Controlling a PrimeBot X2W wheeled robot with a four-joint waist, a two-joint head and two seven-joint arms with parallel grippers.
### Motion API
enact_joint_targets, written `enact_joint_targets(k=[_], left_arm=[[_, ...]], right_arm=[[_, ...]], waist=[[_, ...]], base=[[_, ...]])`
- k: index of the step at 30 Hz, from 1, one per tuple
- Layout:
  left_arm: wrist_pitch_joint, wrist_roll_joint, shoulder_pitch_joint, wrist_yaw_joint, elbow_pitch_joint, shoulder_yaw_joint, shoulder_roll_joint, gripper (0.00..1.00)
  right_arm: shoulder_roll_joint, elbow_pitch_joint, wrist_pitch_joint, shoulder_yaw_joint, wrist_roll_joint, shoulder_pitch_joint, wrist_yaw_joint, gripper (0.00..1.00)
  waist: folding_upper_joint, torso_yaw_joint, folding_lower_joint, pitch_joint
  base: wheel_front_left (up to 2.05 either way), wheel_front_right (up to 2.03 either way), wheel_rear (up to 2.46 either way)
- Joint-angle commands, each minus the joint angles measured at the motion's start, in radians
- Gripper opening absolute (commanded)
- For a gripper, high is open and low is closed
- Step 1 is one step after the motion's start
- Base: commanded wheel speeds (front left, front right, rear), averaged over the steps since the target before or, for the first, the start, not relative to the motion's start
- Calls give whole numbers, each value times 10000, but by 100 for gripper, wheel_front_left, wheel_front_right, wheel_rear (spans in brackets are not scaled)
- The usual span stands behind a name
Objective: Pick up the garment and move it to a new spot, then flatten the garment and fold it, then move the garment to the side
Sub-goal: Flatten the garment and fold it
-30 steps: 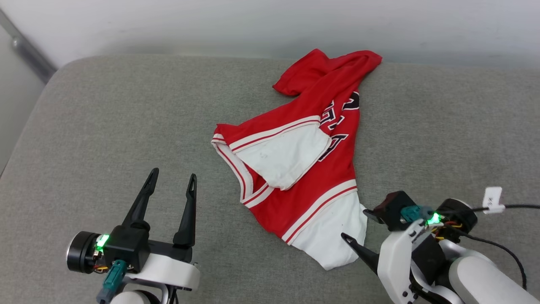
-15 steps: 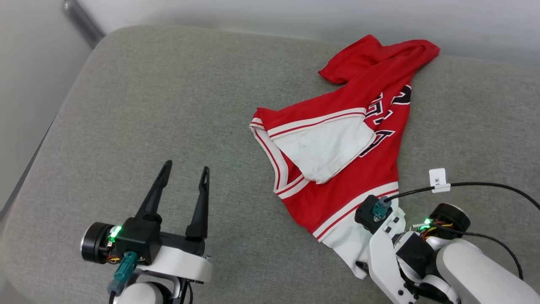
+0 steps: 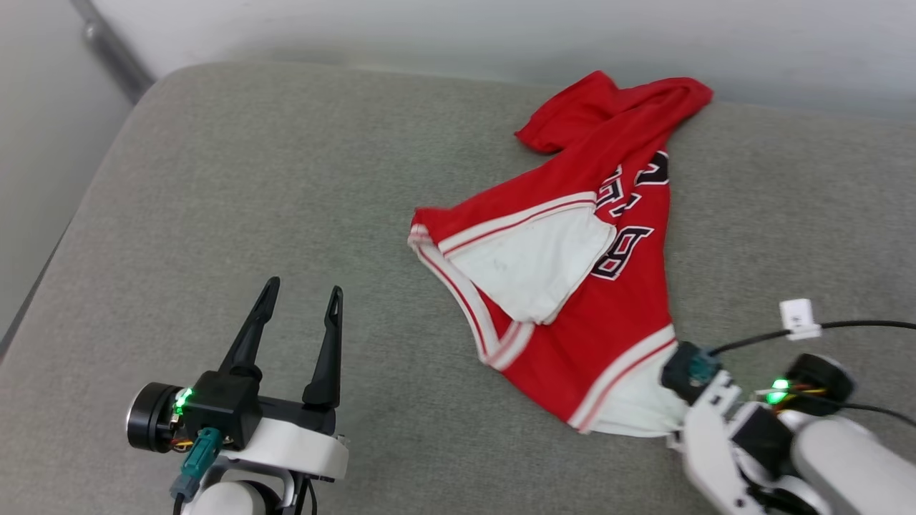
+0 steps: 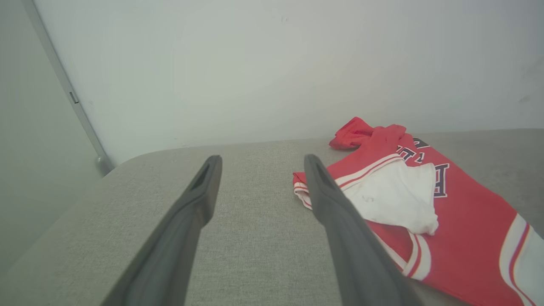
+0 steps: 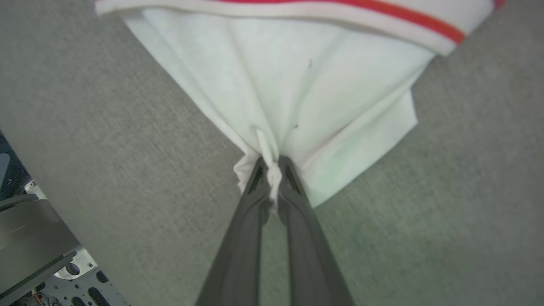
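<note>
A grey, woven-fabric cushioned surface (image 3: 215, 214) with a rounded far-left corner stands against a pale wall (image 3: 458, 28), and on its right half lies the garment (image 3: 630, 322), a rumpled red jersey with white sleeves, one sleeve folded over its front beside the black lettering.

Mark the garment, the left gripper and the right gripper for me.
garment (image 3: 622, 315), head view, red body below the lettering.
left gripper (image 3: 304, 286), head view, midway between its open fingers' tips.
right gripper (image 5: 272, 163), right wrist view, between fingertips shut on the garment's white cloth.
</note>
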Motion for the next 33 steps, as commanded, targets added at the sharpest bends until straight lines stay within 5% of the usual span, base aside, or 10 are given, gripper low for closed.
enact_joint_targets(k=[1, 2, 6, 11, 12, 13, 21, 33], left_arm=[[-26, 86, 84, -51, -20, 60, -69, 100], [-26, 97, 178, -122, -31, 181, -180, 100], [-26, 216, 214, -238, 3, 212, -325, 100], [-26, 324, 230, -379, 110, 292, -418, 100], [-26, 346, 221, -395, 139, 286, -442, 100], [-26, 363, 206, -427, 164, 276, -470, 100], [-26, 464, 378, -554, 242, 486, -450, 100], [-26, 432, 643, -733, -4, 681, -559, 100]], right_arm=[[-1072, 537, 197, 37, -305, 649, -73, 0], [-1814, 347, -38, -267, -632, 706, -91, 0], [-2548, 171, -213, -708, -764, 1003, -42, 0], [-2624, 322, -986, -1101, -770, 1336, -39, 0], [-2496, 375, -1311, -1173, -894, 1357, -39, 27], [-2346, 490, -1600, -1286, -975, 1383, -39, 100], [-1366, 590, -3502, -2500, -1187, 1420, -41, 100], [924, -1329, -6314, -6456, -1607, 2980, -38, 100]], waist=[[0, -356, 0, -211], [0, -697, 0, -349], [0, -1001, 0, -421], [0, -1290, 0, -444], [0, -1332, 0, -446], [0, -1371, 0, -456], [0, -1889, 0, -797], [0, -2711, 0, -1088]], base=[[0, 0, 0], [0, 0, 0], [0, 0, 0], [0, 0, 0], [0, 0, 0], [0, 0, 0], [0, 0, 0], [0, 0, 0]])
